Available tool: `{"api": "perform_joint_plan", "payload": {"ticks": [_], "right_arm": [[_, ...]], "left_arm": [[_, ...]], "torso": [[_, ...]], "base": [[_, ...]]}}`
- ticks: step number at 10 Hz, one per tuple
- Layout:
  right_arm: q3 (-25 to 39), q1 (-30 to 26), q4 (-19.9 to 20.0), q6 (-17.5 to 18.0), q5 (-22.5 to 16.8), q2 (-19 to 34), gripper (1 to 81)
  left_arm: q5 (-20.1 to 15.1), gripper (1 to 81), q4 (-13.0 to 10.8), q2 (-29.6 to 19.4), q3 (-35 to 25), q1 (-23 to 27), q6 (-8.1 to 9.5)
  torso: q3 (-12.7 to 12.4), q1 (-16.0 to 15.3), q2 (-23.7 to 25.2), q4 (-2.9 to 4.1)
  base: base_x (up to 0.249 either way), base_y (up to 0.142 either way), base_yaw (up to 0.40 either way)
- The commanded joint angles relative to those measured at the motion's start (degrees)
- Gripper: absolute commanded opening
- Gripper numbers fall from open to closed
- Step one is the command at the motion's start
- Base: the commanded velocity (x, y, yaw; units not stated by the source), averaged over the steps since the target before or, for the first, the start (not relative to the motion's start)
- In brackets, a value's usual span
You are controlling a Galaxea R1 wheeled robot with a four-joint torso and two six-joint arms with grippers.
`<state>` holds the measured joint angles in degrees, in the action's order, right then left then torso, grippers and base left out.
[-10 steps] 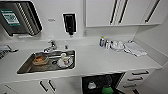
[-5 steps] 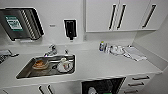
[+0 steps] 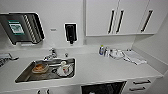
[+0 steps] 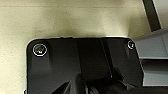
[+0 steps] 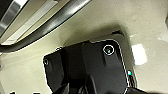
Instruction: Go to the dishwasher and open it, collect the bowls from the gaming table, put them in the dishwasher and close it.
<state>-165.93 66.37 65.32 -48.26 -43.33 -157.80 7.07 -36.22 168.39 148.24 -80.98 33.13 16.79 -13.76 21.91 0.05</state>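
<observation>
I stand facing the counter (image 3: 100,67), and the dishwasher (image 3: 103,88) shows as a dark opening under its front edge, between the sink (image 3: 22,77) and the white drawers (image 3: 140,85) at the right end. I cannot tell whether either of my 2 grippers is open or closed. I judge it best to square up on that opening and keep my arms clear of the counter's edge.
</observation>
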Motion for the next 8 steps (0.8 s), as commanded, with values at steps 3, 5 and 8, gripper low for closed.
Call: {"api": "perform_joint_plan", "payload": {"ticks": [3,5,8], "right_arm": [[-1.4,-4.8,0.3,-0.4,-5.9,1.2,81.1],[-1.4,-4.7,0.2,-0.4,-5.7,0.9,81.1],[-1.8,-4.3,-0.1,-0.5,-5.5,0.7,81.1]], "left_arm": [[-2.1,81.1,0.2,-0.3,0.0,1.9,0.0],[-2.1,81.1,0.2,-0.3,0.0,2.0,0.0],[-2.1,81.1,0.1,-0.3,0.0,2.0,0.0]], "torso": [[4.4,-6.1,9.6,0.0],[3.6,-8.3,13.1,0.0],[4.0,-12.2,19.2,0.0]], "base": [[0.0,0.0,0.0],[0.0,0.0,0.0],[0.0,0.0,0.0]]}}
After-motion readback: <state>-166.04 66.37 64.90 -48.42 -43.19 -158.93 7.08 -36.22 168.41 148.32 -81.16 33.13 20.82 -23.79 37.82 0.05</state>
